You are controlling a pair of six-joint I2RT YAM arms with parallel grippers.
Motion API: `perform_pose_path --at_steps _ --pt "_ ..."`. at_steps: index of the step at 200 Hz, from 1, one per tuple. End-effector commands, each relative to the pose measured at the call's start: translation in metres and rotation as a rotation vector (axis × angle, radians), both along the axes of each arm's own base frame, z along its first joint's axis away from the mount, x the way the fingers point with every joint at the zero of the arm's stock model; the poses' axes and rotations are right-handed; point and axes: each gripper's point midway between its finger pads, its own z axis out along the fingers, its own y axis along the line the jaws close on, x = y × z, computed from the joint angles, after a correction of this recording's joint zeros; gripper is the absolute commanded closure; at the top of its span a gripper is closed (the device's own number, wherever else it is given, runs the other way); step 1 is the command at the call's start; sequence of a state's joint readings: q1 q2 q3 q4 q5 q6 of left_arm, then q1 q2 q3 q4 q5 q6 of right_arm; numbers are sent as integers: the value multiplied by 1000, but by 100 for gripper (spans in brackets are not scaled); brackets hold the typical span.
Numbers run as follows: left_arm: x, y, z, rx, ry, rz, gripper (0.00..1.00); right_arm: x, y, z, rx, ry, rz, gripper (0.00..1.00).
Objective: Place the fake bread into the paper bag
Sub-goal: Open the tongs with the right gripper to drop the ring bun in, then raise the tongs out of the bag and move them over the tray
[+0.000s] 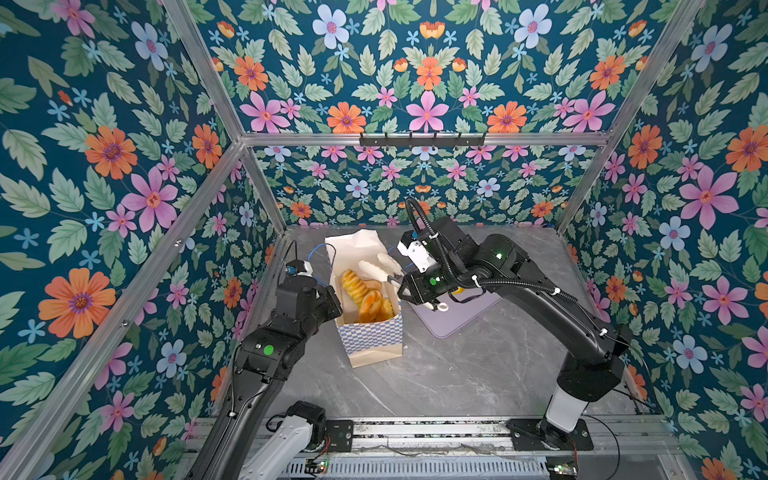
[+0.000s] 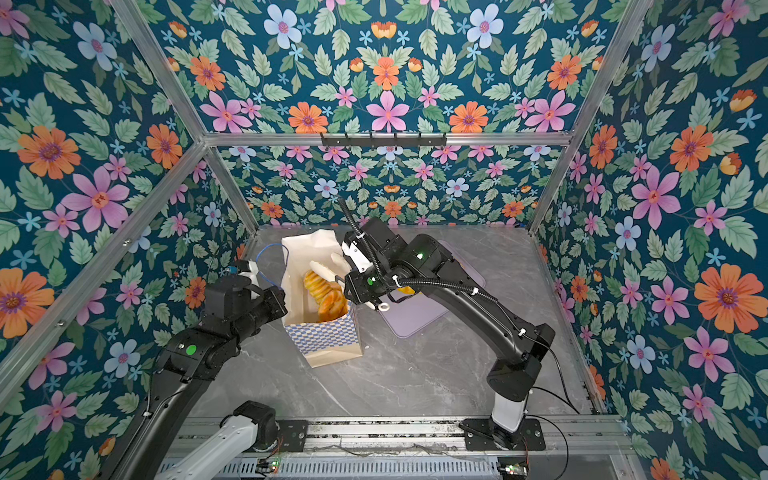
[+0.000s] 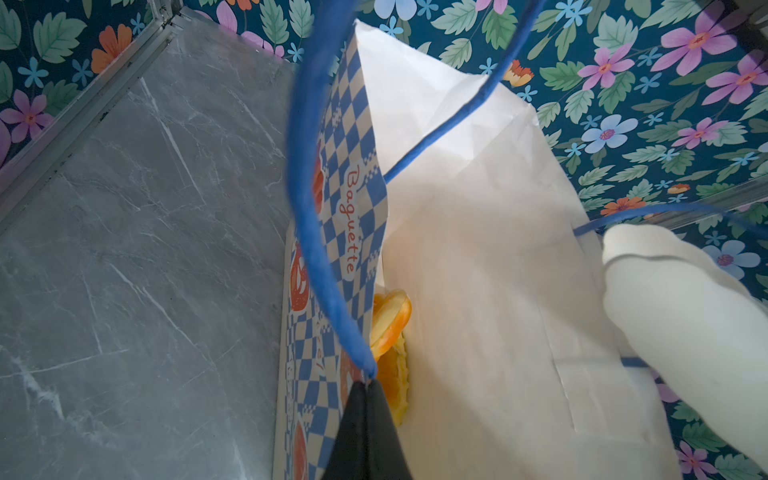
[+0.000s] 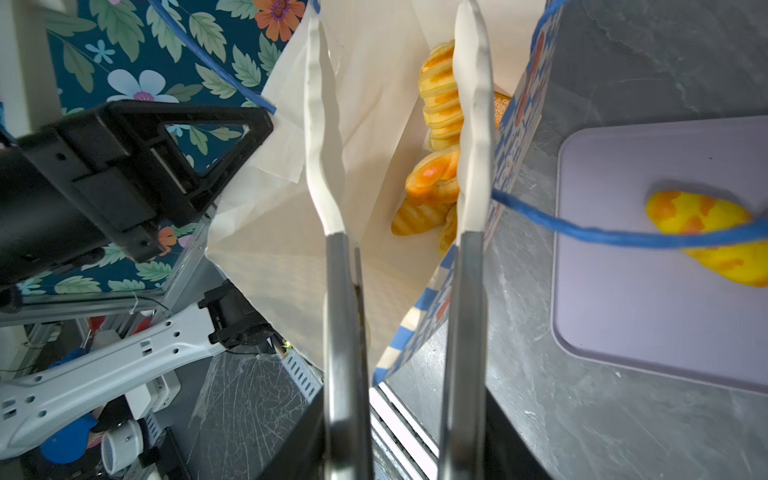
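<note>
Between the pinched black fingertips of the left gripper (image 3: 368,384) sits the rim of the paper bag (image 1: 374,338), beside its blue cord handle (image 3: 307,208), apparently to keep the thin cream mouth spread. The right gripper (image 1: 401,289) clasps steel tongs (image 4: 324,166), whose wavy white tips hang parted and empty just above the glossy, ribbed fake bread (image 4: 436,178) piled inside. Off to that gripper's side, one mottled yellow loaf (image 4: 702,237) lies on the smooth lavender tray (image 4: 623,324).

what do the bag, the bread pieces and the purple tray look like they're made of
paper bag: matte paper, with creased, folded walls and printed checks.
fake bread: probably plastic, given the glossy sheen and saturated yellow-orange.
lavender tray: likely smooth plastic or silicone, with a uniform satin surface and rounded corners.
</note>
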State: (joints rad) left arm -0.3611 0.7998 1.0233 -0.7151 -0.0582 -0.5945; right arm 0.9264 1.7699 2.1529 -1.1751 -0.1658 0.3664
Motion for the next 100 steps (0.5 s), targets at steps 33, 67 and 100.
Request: perform_pose_path --at_steps 33,67,100 --pt "1 1 2 5 -11 6 97 -1 -15 20 9 -69 -22 55" --pt "1 1 2 6 -12 5 97 3 -27 39 29 -139 -56 55" --pt "2 1 3 6 -12 3 97 5 -44 59 44 -217 -101 55"
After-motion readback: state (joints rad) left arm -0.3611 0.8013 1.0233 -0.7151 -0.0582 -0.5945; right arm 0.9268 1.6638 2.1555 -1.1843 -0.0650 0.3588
